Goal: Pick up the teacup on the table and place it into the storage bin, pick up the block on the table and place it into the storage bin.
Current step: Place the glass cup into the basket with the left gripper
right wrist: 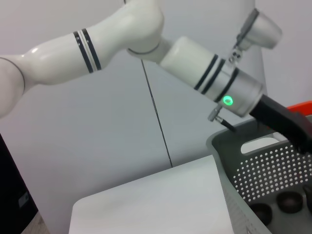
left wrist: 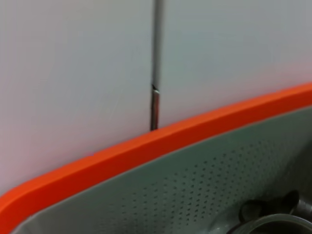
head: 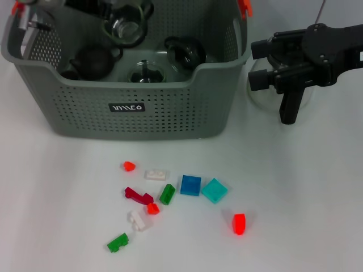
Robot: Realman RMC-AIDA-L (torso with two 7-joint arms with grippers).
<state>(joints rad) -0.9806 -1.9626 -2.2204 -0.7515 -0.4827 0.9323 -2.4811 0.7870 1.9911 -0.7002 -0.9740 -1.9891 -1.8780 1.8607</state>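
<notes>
Glassware already fills much of the storage bin [head: 130,119], which stands at the far left of the table [head: 317,198]: clear cups and dark round pots lie on its floor. Just right of the bin, a clear glass teacup [head: 257,97] sits on the table, and the right gripper [head: 283,76] hovers directly over it, hiding most of it; only a faint curved rim shows. This gripper is spread open, but I cannot tell whether it touches the glass. The left gripper [right wrist: 287,126] hangs at the bin's far rim near an orange clip [head: 245,7]; whether it is spread or closed cannot be told. The cup is probably light, rigid, slick and breakable, so it wants a gentle squeeze across the rim or wall, a straight lift, and a soft landing among the glass already in the bin. Nearer the robot lie small blocks, well apart from the bin: a red block [head: 239,224], a blue block [head: 190,185], a teal block [head: 215,190] and a green block [head: 167,194]. These look light and hard, easiest to pinch across their flat sides.
</notes>
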